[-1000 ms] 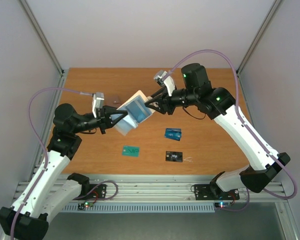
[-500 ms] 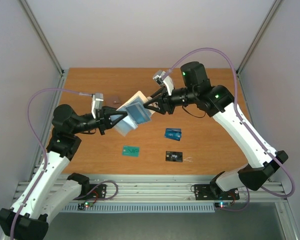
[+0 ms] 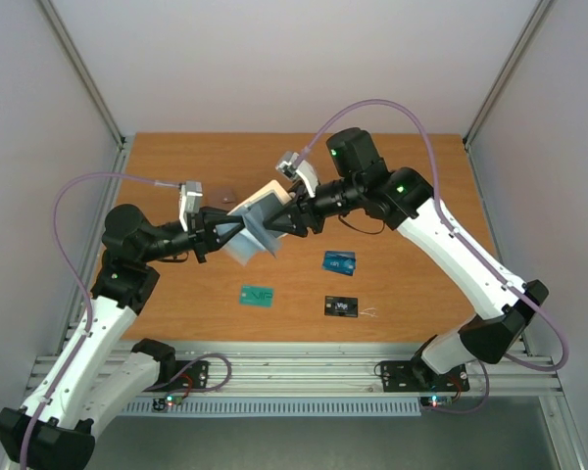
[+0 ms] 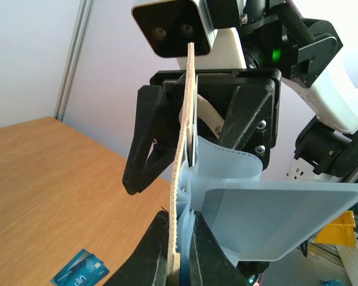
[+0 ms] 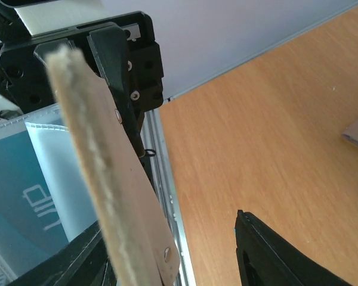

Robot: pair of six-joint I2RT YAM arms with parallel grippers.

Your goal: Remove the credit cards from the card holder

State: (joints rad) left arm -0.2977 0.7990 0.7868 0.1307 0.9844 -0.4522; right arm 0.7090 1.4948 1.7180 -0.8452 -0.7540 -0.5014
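Orange-brown table [image 3: 402, 284] in a pale-walled booth, with the card holder [image 3: 258, 227] raised clear of the wood between the two arms, a little left of centre. Holder spread open in a V: its beige-rimmed panel [image 4: 182, 179] stands upright, edge-on to the left wrist camera, while the pale blue panel [image 4: 274, 220] folds out sideways from it. From above, the long axis runs slantwise, near-left to far-right, crossing the line between the grippers; the pocket side shows to the right wrist camera. Behind a clear pocket that view shows what looks like one more teal-blue card [image 5: 30, 196]. Left gripper [image 4: 180, 238] clamped tight on the lower edge of the beige-rimmed panel, bearing the holder alone. Right gripper [image 4: 194, 143] with jaws spread apart, one finger on each side of that panel's top edge, gripping nothing. Farther out, four credit cards lie on the wood: teal-green card [image 3: 258, 295], two overlapping blue cards [image 3: 339, 261], black card [image 3: 341, 306]. Mauve-brown pouch [image 3: 225, 194] beyond the left gripper, partly hidden. Step in hand, as judged: emptying the last pocket, four cards being out. Next move likely calls for the right fingers to settle on the card's free edge, not the panel, and draw it along the pocket mouth while the left grip holds firm
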